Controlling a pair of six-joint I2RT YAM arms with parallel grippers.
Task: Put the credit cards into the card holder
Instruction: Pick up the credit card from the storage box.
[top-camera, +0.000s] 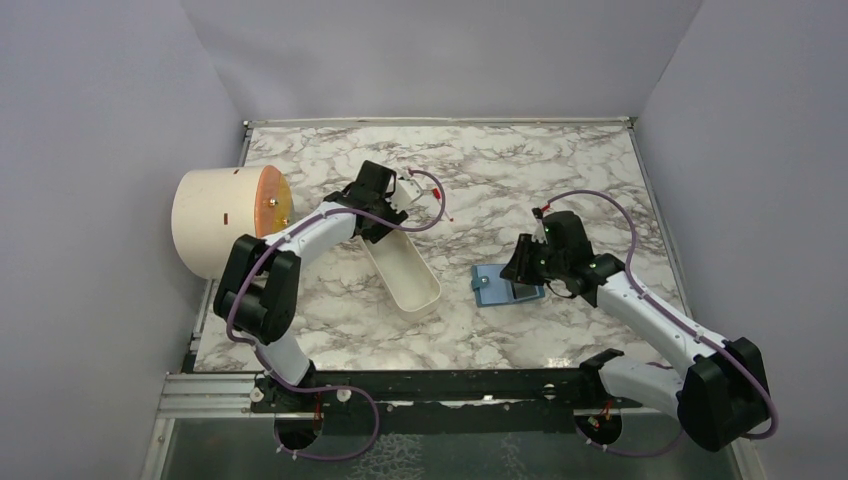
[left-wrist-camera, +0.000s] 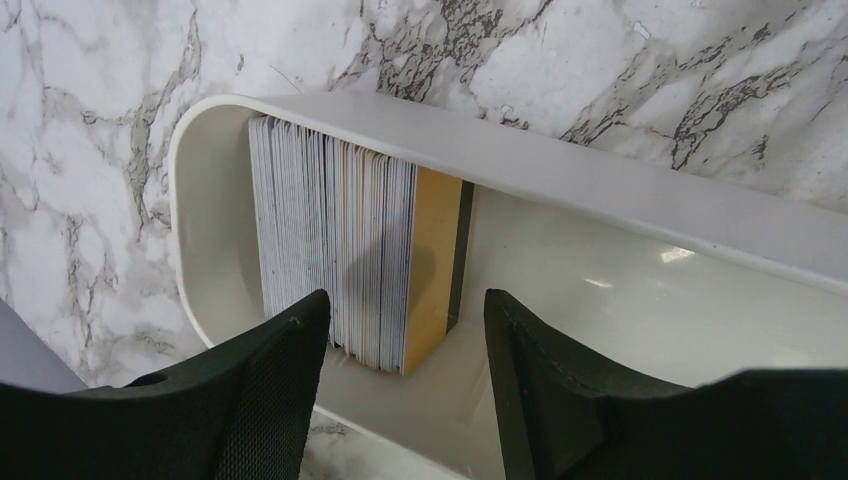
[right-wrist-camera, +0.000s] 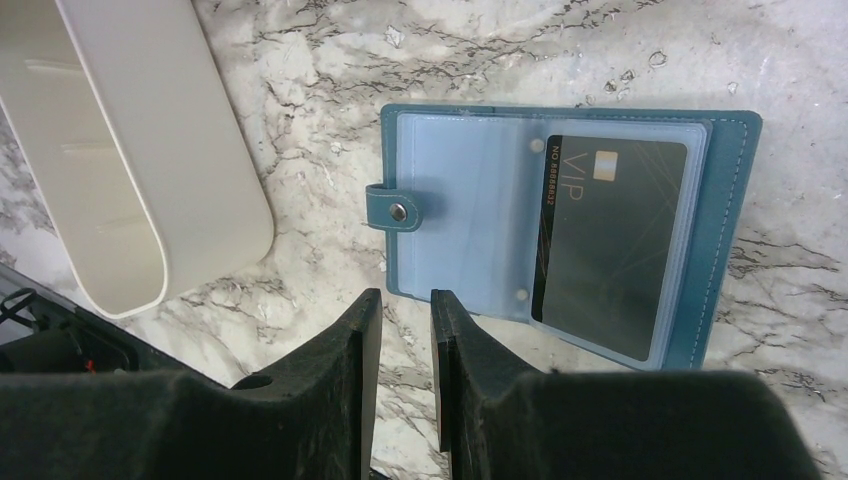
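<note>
Nearest the arm bases, just to the right of the long white oval plastic tray (left-wrist-camera: 600, 175), the flat teal-blue leather card holder (right-wrist-camera: 735, 220) lies open on the marble-patterned table (top-camera: 500, 170), its snap tab pointing toward the tray. One dark grey card marked VIP (right-wrist-camera: 610, 240) is already in a clear pocket, on the half of the holder away from the tray. The right gripper (right-wrist-camera: 405, 300) hovers at the holder's near edge, jaws only a narrow slit apart and clamping nothing; its tips do not press on the holder. Up at the tray's far rounded end is the action: the left gripper (left-wrist-camera: 402, 310) hangs over the tray with its jaws spread wide and empty. Its fingers straddle the end of a stack of pale cards (left-wrist-camera: 330, 240) standing on edge inside the tray. The outermost one, on the side facing the tray's open length, is a yellow-orange card with a dark stripe (left-wrist-camera: 435, 260). I judge the step in hand to be the pick of the next card. The next move calls for lowering and closing on that yellow-orange card alone. The risk is that its pale neighbours get pinched along with it, tightly packed as they are. Beyond and left of the tray lies a big cream cylinder with a round orange face (top-camera: 215, 230).
</note>
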